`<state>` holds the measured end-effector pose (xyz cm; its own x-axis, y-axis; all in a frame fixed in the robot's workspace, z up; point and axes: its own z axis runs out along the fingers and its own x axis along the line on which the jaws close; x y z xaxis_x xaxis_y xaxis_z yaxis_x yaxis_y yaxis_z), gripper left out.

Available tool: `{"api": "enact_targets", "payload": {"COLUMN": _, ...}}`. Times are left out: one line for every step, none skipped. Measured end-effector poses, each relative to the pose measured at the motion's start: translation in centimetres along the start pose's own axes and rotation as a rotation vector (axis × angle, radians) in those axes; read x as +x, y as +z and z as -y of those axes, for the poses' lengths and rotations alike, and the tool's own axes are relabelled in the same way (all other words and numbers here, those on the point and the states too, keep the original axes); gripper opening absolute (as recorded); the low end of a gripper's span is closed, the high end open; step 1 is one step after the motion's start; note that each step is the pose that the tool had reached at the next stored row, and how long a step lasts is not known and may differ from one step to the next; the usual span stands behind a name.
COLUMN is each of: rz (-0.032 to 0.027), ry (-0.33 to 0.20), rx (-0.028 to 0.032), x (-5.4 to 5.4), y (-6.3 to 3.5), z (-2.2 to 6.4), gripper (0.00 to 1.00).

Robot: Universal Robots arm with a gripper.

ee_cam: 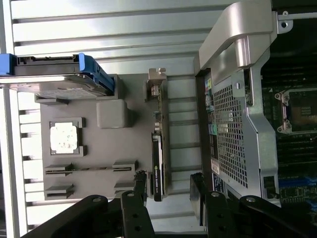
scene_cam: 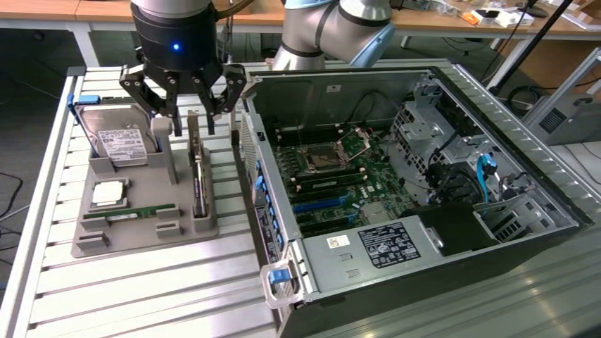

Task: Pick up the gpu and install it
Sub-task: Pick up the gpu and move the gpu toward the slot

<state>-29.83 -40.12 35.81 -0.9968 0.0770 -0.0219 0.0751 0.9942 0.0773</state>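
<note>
The gpu [scene_cam: 198, 172] stands on its long edge in a slot of the grey holder tray [scene_cam: 141, 238], on the exterior view's left. From the wrist, the gpu [ee_cam: 158, 144] shows as a thin dark strip with a silver bracket at one end. My gripper [scene_cam: 194, 116] hangs above the card's nearer part. Its jaws are open, one on each side of the card's line, and hold nothing. In the wrist view the gripper [ee_cam: 168, 191] frames the card's near end between its two black fingertips [ee_cam: 140, 184].
The tray also carries a silver hard drive [scene_cam: 119, 141], a processor chip [scene_cam: 110, 191] and a green RAM stick [scene_cam: 141, 211]. The open computer case [scene_cam: 413, 183], with its motherboard [scene_cam: 333, 176] and blue slots, lies close beside the tray. Its metal wall [ee_cam: 233, 124] stands near the card.
</note>
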Motion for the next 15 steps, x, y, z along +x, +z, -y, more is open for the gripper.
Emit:
{"api": "enact_targets", "payload": {"rz": 0.0, "ry": 0.0, "rx": -0.0002, "x": 0.0, "y": 0.03, "z": 0.01, "gripper": 0.48}}
{"api": "enact_targets", "payload": {"rz": 0.0, "ry": 0.0, "rx": -0.0004, "x": 0.0, "y": 0.05, "z": 0.01, "gripper": 0.48}}
{"api": "enact_targets", "payload": {"rz": -0.0001, "ry": 0.0, "rx": -0.0005, "x": 0.0, "y": 0.08, "z": 0.01, "gripper": 0.48}}
{"api": "enact_targets", "payload": {"rz": 0.0, "ry": 0.0, "rx": -0.0007, "x": 0.0, "y": 0.1, "z": 0.01, "gripper": 0.48}}
{"api": "enact_targets", "payload": {"rz": -0.0001, "ry": 0.0, "rx": -0.0008, "x": 0.0, "y": 0.12, "z": 0.02, "gripper": 0.48}}
{"api": "enact_targets", "payload": {"rz": -0.0001, "ry": 0.0, "rx": -0.0009, "x": 0.0, "y": 0.15, "z": 0.02, "gripper": 0.48}}
{"api": "enact_targets", "payload": {"rz": -0.0001, "ry": 0.0, "rx": -0.001, "x": 0.0, "y": 0.17, "z": 0.02, "gripper": 0.48}}
{"api": "enact_targets", "payload": {"rz": -0.0001, "ry": 0.0, "rx": -0.0011, "x": 0.0, "y": 0.19, "z": 0.02, "gripper": 0.48}}
{"api": "enact_targets", "payload": {"rz": -0.0001, "ry": 0.0, "rx": -0.0012, "x": 0.0, "y": 0.22, "z": 0.03, "gripper": 0.48}}
{"api": "enact_targets", "payload": {"rz": -0.0001, "ry": 0.0, "rx": -0.0013, "x": 0.01, "y": 0.24, "z": 0.03, "gripper": 0.48}}
{"api": "enact_targets", "payload": {"rz": -0.0001, "ry": 0.0, "rx": -0.0015, "x": 0.01, "y": 0.28, "z": 0.03, "gripper": 0.48}}
{"api": "enact_targets", "payload": {"rz": -0.0002, "ry": 0.0, "rx": -0.0016, "x": 0.01, "y": 0.32, "z": 0.03, "gripper": 0.48}}
{"api": "enact_targets", "payload": {"rz": -0.0001, "ry": 0.0, "rx": -0.0018, "x": 0.01, "y": 0.36, "z": 0.04, "gripper": 0.48}}
{"api": "enact_targets", "payload": {"rz": -0.0002, "ry": 0.0, "rx": -0.0019, "x": 0.01, "y": 0.4, "z": 0.04, "gripper": 0.48}}
{"api": "enact_targets", "payload": {"rz": -0.0001, "ry": 0.0, "rx": -0.0021, "x": 0.01, "y": 0.42, "z": 0.04, "gripper": 0.48}}
